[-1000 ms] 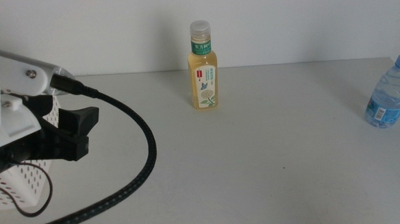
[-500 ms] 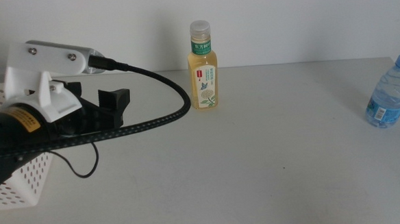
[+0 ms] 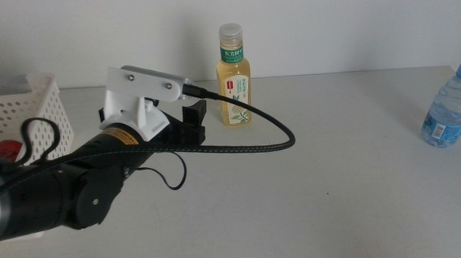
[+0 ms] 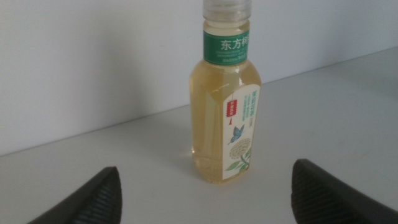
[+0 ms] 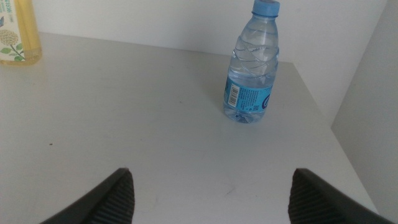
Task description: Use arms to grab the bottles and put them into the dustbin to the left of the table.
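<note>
Black fingers of the left gripper (image 3: 192,115) were spread wide, just beside the upright tea bottle (image 3: 234,78) on the table (image 3: 336,187). A red can (image 3: 8,149) lay in the white bin (image 3: 23,100). The right gripper (image 5: 211,193) was also spread, facing the water bottle (image 3: 451,106).

My left gripper (image 3: 192,115) stands with jaws wide apart just beside the tea bottle (image 3: 234,77), bare table (image 3: 320,179) between them and nothing else in the way; the wall close behind the bottle limits room beyond it. The dustbin (image 3: 31,104) sits to my left, my own arm and cable crossing in front of it. My right gripper (image 5: 211,193), jaws spread, faces open tabletop up to the water bottle (image 5: 252,65), which stands near the table's edge.
</note>
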Robot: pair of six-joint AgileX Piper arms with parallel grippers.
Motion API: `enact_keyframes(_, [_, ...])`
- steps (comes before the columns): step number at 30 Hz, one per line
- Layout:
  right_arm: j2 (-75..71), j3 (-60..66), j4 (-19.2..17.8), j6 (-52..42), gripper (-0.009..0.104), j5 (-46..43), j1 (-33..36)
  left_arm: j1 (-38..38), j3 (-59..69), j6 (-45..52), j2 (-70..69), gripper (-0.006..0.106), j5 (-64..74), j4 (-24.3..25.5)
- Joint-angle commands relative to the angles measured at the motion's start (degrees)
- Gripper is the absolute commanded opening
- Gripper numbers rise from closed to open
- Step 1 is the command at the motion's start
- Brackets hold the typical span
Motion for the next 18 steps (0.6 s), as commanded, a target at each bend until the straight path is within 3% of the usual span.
enact_keyframes(1, [-1.2, -0.6, -0.7, -0.7, 0.063, -4.3, -0.3, -1.9, -4.2, -0.7, 1.6, 0.094, -6.6, -2.8])
enact_keyframes(5, [-1.2, -0.6, -0.7, -0.7, 0.063, -4.3, -0.3, -4.2, -10.3, 1.9, 8.4, 0.094, -8.7, -5.1])
enact_keyframes(18, [-1.2, -0.6, -0.7, -0.7, 0.063, -4.3, -0.3, -4.6, -24.4, 2.5, 21.3, 0.094, -7.5, -4.4])
